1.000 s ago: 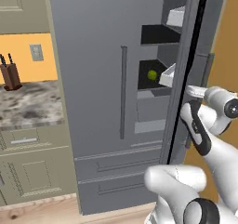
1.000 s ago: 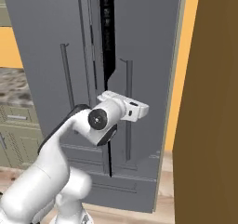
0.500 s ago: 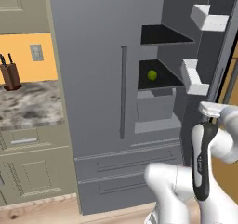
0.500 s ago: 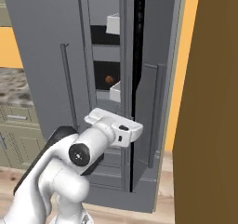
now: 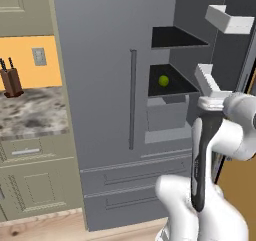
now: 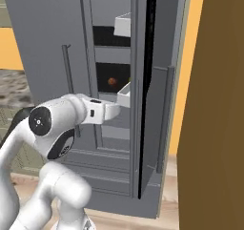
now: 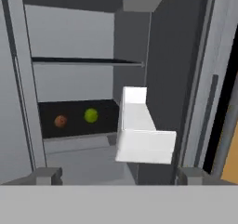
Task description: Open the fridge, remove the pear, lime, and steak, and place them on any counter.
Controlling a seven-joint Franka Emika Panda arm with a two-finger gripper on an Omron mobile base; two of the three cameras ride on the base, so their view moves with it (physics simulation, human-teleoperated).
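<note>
At the open right side of the fridge (image 5: 105, 85) the claw (image 7: 118, 175) stood released, its two dark fingertips (image 7: 46, 175) spread wide apart with nothing between them. It pointed into the fridge interior, level with a white door bin (image 7: 142, 135) that hung on the inner face of the swung-out right door (image 6: 162, 105). The bin sat just ahead of the claw, between the two tips in the hand view, not gripped.

Beyond the bin, on a dark inner shelf (image 7: 76, 116), lay a small green lime (image 7: 91, 115) and, beside it and apart from it, a small reddish-brown round thing (image 7: 60, 121); I could not tell what that one was. The lime (image 5: 163, 80) showed from the left base view on the same shelf, above a grey inner drawer (image 5: 167, 112). A second white bin (image 5: 230, 20) hung higher on the door. The left door (image 5: 100, 60) was closed, its long bar handle (image 5: 132, 99) upright.

Left of the fridge ran a mottled stone worktop (image 5: 30, 112) over olive-green cabinets (image 5: 30, 180), with a knife block (image 5: 11, 80) standing at its back against the orange wall.
</note>
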